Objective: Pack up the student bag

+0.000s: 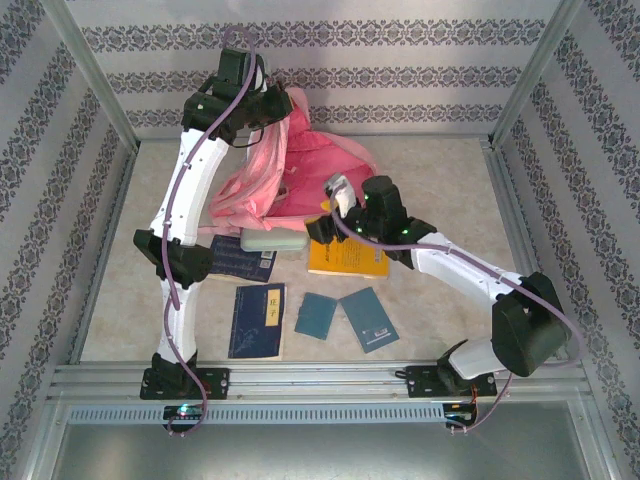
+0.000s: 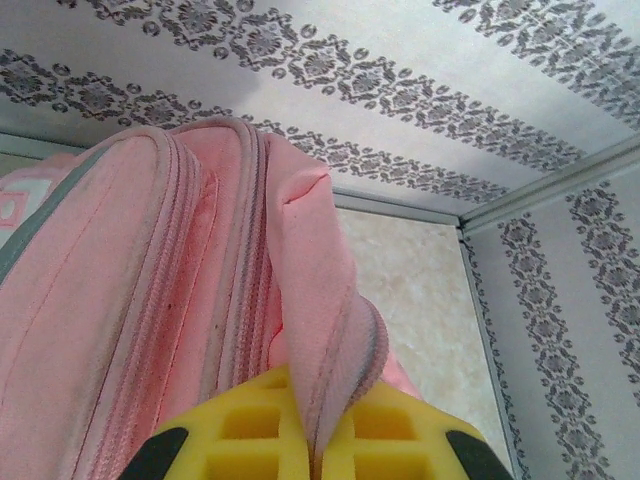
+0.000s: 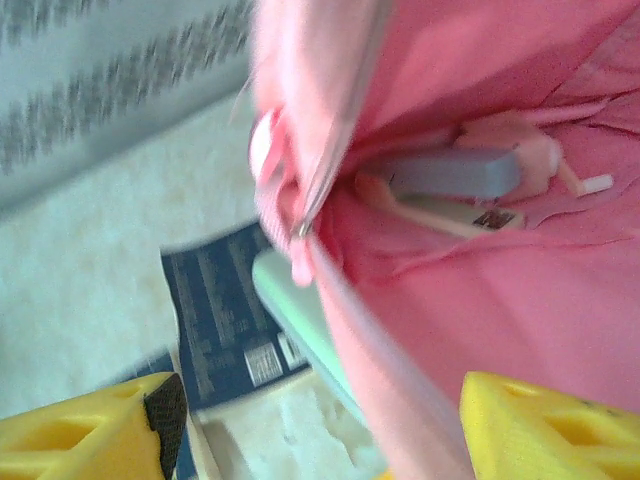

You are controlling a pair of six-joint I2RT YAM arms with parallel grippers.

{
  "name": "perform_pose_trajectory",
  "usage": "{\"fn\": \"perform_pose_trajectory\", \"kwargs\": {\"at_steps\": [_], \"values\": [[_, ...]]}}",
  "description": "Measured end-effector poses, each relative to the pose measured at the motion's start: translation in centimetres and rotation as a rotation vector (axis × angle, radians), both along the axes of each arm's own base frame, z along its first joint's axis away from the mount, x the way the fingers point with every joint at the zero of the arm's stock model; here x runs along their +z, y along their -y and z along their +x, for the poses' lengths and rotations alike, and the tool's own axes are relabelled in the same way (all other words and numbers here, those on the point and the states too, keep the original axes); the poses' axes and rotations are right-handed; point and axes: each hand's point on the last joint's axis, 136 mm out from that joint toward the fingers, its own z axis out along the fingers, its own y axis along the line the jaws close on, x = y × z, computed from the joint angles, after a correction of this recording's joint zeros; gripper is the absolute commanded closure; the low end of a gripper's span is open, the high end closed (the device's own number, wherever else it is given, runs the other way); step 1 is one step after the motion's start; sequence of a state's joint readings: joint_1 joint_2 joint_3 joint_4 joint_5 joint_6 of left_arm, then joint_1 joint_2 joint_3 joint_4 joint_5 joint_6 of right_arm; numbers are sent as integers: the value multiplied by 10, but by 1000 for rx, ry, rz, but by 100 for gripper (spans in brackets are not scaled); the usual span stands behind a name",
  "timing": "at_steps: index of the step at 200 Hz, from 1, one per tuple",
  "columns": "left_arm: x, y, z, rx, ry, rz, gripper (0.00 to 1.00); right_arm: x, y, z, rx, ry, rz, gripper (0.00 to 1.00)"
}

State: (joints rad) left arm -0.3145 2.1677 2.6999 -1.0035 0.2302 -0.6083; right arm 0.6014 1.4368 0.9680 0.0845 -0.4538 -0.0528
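Likely limp and light, the large pink fabric backpack (image 1: 298,172) is best taken by its zipped rim, where the left gripper (image 2: 315,435) pinches a fold; the right gripper (image 3: 320,425) gapes wide.

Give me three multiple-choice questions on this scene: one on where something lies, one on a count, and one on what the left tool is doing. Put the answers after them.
1. Where is the orange book?
A: on the table, just in front of the student bag
B: inside the bag
C: leaning against the back wall

2. How many teal booklets lie on the table?
A: one
B: two
C: four

3. What is the left tool doing?
A: hanging open
B: shut on the bag's pink fabric
C: gripping a book

Answers:
1. A, because the top view shows it lying flat at the bag's near side.
2. B, because two lie side by side.
3. B, because the left wrist view shows a fold of pink fabric pinched in it.
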Motion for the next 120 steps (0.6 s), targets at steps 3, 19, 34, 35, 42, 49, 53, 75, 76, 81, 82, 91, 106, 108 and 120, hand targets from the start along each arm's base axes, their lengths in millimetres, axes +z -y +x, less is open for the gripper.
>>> {"fn": "perform_pose_trajectory", "kwargs": {"at_steps": [3, 19, 34, 35, 42, 49, 53, 75, 76, 81, 82, 91, 106, 108, 120], "values": [[-1, -1, 1, 3, -2, 0, 100, -3, -2, -3, 21, 19, -19, 26], [-6, -5, 8, 20, -8, -2, 100, -15, -14, -19, 128, 111, -102, 24], [-10, -9, 15, 37, -12, -9, 100, -30, -26, -26, 204, 200, -179, 22], [-11, -10, 16, 38, -13, -9, 100, -32, -27, -27, 209, 205, -188, 22], [-13, -12, 19, 45, -17, -12, 100, -42, -31, -28, 236, 234, -228, 22], [-17, -14, 23, 53, -24, -15, 100, -53, -36, -28, 258, 259, -271, 21], [-19, -15, 24, 55, -28, -16, 100, -60, -37, -27, 264, 270, -295, 21], [-29, -16, 30, 63, -48, -23, 100, -99, -41, -17, 294, 332, -442, 20], [-29, -16, 30, 64, -49, -23, 100, -101, -42, -16, 296, 335, -452, 20], [-32, -15, 31, 64, -54, -23, 100, -108, -42, -14, 300, 346, -481, 20], [-32, -15, 31, 64, -55, -24, 100, -110, -42, -12, 300, 349, -491, 20], [-37, -14, 32, 61, -65, -27, 100, -120, -44, -7, 303, 371, -538, 19], [-44, -11, 34, 52, -81, -33, 100, -129, -47, 8, 292, 409, -601, 19], [-44, -10, 34, 50, -83, -34, 100, -130, -47, 11, 287, 415, -608, 19], [-48, -8, 35, 41, -91, -37, 100, -130, -53, 23, 272, 448, -637, 19]]}}
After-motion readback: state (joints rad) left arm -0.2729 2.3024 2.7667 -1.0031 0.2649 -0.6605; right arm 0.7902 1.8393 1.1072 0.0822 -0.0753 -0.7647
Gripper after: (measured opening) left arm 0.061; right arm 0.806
